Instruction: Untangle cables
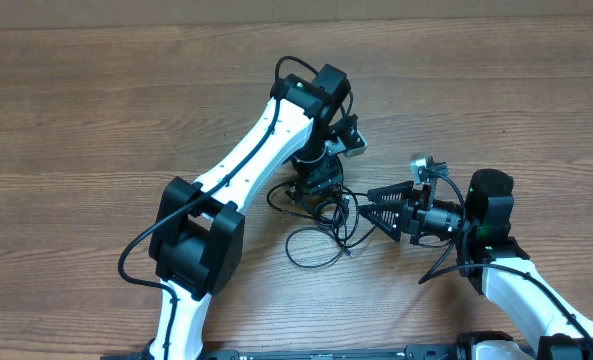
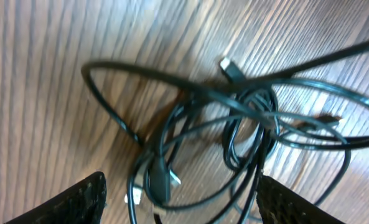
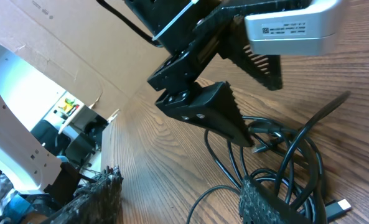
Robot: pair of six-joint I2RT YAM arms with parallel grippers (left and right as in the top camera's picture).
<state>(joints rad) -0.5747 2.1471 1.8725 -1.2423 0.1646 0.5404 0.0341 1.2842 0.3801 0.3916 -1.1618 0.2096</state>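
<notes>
The cables [image 1: 321, 218] lie as one black tangle of thin loops on the wooden table, just below centre. My left gripper [image 1: 314, 190] points straight down over the tangle's upper part. In the left wrist view the left gripper [image 2: 181, 180] is open, its fingers [image 2: 84, 199] standing on either side of the cables [image 2: 246, 112], and a silver-tipped plug [image 2: 226, 64] lies at the top of the tangle. My right gripper [image 1: 369, 204] sits just right of the tangle, pointing left. In the right wrist view the right gripper [image 3: 181, 183] is open over bare wood, with the cables [image 3: 290, 155] beside its right finger.
My left arm's thick black cable [image 1: 136, 250] loops out at lower left. In the right wrist view the left gripper [image 3: 212, 112] and its grey camera housing [image 3: 290, 25] hang close ahead, and a cardboard wall [image 3: 60, 56] stands beyond the table's edge.
</notes>
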